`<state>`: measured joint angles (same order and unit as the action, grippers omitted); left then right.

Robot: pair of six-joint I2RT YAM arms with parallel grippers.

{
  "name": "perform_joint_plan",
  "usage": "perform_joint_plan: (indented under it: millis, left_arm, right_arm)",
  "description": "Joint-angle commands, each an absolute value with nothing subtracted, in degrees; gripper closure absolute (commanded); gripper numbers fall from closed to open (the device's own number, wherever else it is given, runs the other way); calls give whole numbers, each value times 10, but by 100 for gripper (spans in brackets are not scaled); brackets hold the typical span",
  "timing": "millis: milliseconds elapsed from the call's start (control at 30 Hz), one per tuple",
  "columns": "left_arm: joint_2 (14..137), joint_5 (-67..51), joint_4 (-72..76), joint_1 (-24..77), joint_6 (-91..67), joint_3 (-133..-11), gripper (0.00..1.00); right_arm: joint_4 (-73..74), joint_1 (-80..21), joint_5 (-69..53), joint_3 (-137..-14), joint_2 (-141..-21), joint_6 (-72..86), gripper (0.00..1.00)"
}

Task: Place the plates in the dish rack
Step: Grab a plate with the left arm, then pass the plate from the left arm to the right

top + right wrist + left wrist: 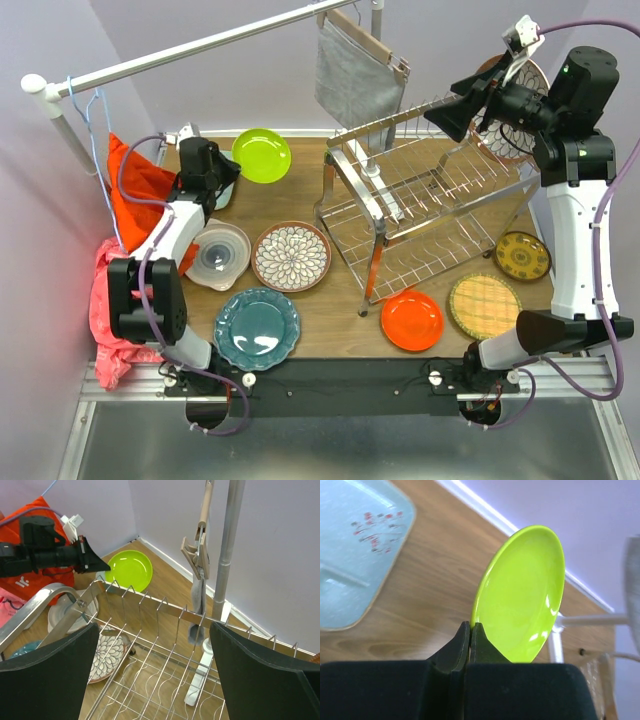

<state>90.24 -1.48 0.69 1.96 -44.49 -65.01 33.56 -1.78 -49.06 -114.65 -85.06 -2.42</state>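
My left gripper point(228, 172) is shut on the rim of the lime green plate point(262, 155) at the back left of the table; in the left wrist view the fingertips point(470, 628) pinch its edge point(522, 595). My right gripper point(440, 118) hangs open above the dish rack point(430, 200), its wide jaws point(155, 670) over the upper prongs point(160, 610) with nothing between them. On the table lie the floral plate point(291, 256), the teal one point(257, 328), the orange one point(412, 320), the yellow woven one point(484, 305) and the dark-yellow one point(522, 255). A brown-rimmed plate point(533, 85) shows behind the right arm.
A pale translucent dish point(220, 253) sits left of the floral plate. The white clothes rail point(200, 45) crosses the back, with a grey cloth point(352, 75) hanging behind the rack. Orange and pink cloths point(135, 195) pile at the left edge.
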Motion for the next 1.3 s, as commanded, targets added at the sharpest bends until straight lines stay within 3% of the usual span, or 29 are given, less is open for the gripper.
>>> perform_joint_plan:
  millis: [0,433,1267]
  left_arm:
    - [841,-140,109,5,-432,-635,100]
    - [786,-302,148,-20,-511,-660,100]
    - [727,-420,236,-21,-606,-664,100]
  right_arm:
    - [333,-19,-527,-1143,-835,-32,0]
    - [334,-36,-580,-1140,-845,-19,0]
    - [312,-93,-568,-1148,-869,49,0]
